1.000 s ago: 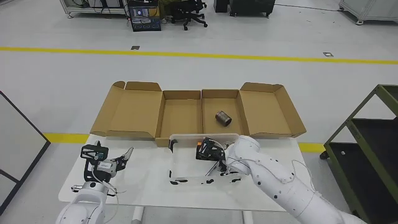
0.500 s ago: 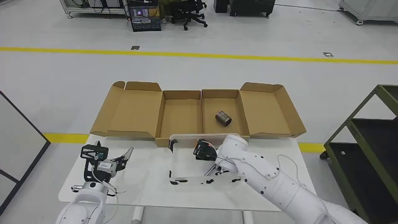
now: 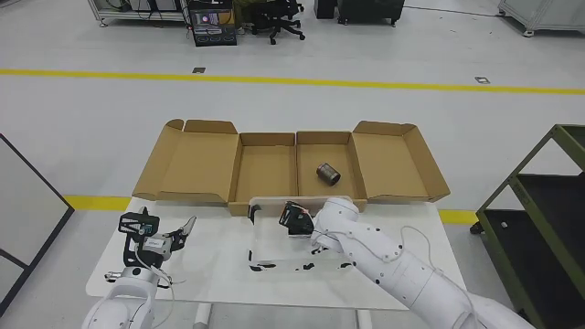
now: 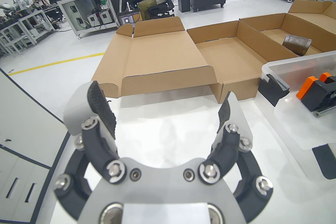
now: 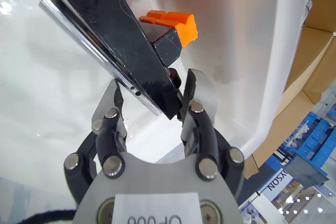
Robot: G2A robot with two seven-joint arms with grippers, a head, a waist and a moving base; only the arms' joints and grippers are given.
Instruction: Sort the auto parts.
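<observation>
A black clamp-like part with orange tips and a steel rod (image 5: 123,33) is inside the clear plastic bin (image 5: 265,57). My right gripper (image 5: 153,97) is shut on its black end, close to the bin's wall. In the top view that part (image 3: 294,217) sits at the bin's far side, by the cardboard box. My left gripper (image 4: 168,109) is open with nothing in it, low over the white table (image 4: 162,114) to the left of the bin (image 4: 294,63). A dark cylinder part (image 3: 328,175) lies in the box's right compartment.
An open cardboard box (image 3: 265,169) with two compartments and spread flaps stands along the table's far edge. The left compartment (image 4: 231,57) holds nothing. Small black pads sit on the bin's edges. A dark green cart (image 3: 539,210) stands at the right.
My right gripper has carried the black and orange part leftward and slightly toward the box inside the bin. The left arm has not moved.
</observation>
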